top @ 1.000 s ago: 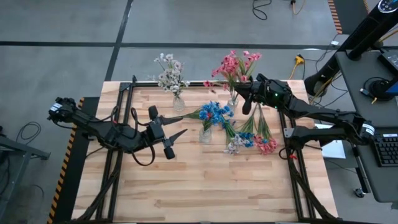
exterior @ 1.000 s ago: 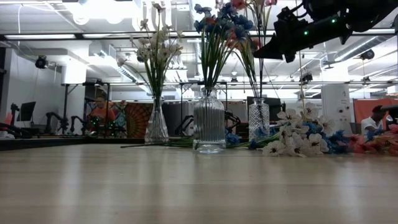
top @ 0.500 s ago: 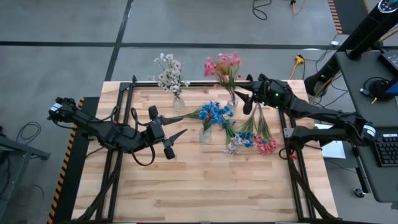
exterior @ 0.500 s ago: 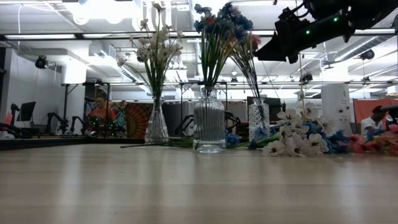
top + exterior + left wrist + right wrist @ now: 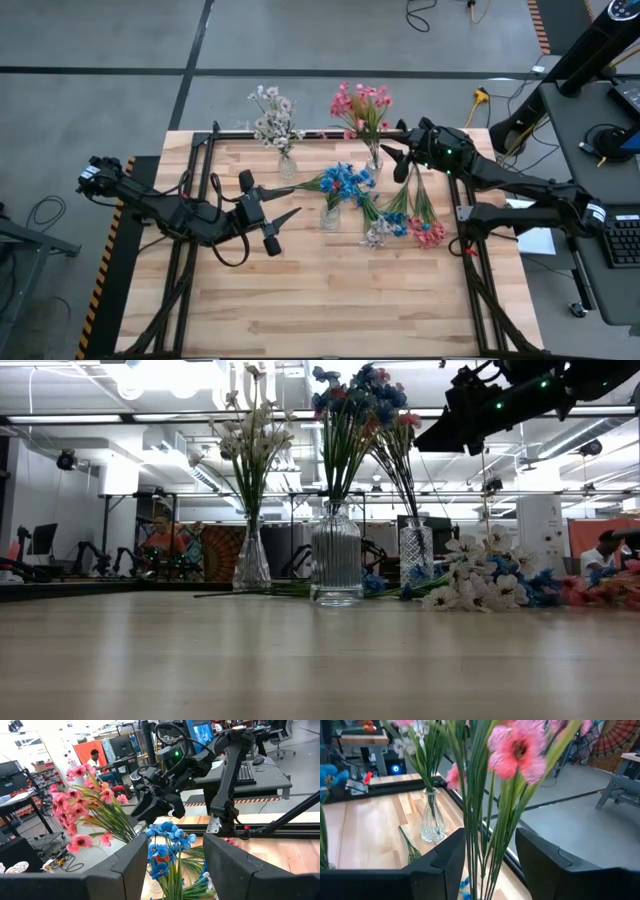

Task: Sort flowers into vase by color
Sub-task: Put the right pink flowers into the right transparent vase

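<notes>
Three glass vases stand at the table's far side. One holds white flowers (image 5: 275, 125), the middle one blue flowers (image 5: 345, 182), the right one (image 5: 417, 555) pink flowers (image 5: 360, 103). Loose mixed flowers (image 5: 405, 215) lie on the table to the right of the blue vase (image 5: 337, 565). My right gripper (image 5: 392, 162) is open just right of the pink vase. In the right wrist view the pink stems (image 5: 487, 835) rise between its fingers (image 5: 490, 865); I cannot tell whether they touch. My left gripper (image 5: 285, 225) hovers open to the left of the blue vase.
Black frame rails (image 5: 200, 190) run along the table's left and right sides. A green stem (image 5: 250, 593) lies flat on the wood in front of the white-flower vase (image 5: 252, 565). Bare tabletop (image 5: 330, 300) fills the near half. People sit in the room behind.
My right gripper has opened and let go of the pink flowers, then drawn slightly toward the table's right edge. The pink spray, which leaned right over the gripper, has swung back toward the left and now stands more upright in its vase.
</notes>
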`<state>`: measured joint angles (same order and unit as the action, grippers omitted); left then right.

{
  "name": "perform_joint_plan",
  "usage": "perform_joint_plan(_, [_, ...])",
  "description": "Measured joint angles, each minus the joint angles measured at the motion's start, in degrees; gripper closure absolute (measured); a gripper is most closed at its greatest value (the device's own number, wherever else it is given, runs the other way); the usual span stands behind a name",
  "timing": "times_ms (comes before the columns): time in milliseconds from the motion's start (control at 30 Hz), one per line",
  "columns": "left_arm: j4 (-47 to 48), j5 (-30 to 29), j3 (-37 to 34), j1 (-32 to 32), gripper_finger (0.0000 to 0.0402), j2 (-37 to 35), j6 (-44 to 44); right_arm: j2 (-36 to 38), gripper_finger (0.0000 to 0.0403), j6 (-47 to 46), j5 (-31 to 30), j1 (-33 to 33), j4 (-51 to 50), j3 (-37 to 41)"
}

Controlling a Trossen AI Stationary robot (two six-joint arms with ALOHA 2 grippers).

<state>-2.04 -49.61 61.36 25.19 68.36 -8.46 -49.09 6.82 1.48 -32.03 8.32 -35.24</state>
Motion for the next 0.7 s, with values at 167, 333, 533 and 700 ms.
perform_joint_plan(167, [0.0, 0.0, 0.0, 0.0, 0.0228, 0.01, 0.0, -2.72, 0.024, 2.02, 0.44, 1.35, 1.81, 0.0])
perform_joint_plan(333, [0.02, -0.01, 0.0, -0.06, 0.0228, 0.01, -0.01, -4.79, 0.0231, 2.74, 0.36, 2.59, 5.59, 0.0])
perform_joint_plan(533, [0.55, -0.67, 0.0, -0.11, 0.0228, 0.02, -0.01, -7.63, 0.0229, 2.83, -0.16, 2.78, 10.3, 0.0])
perform_joint_plan(700, [0.73, -0.86, 0.0, -0.11, 0.0228, 0.02, -0.01, -8.92, 0.0248, 3.52, -3.5, 2.78, 12.4, 0.0])
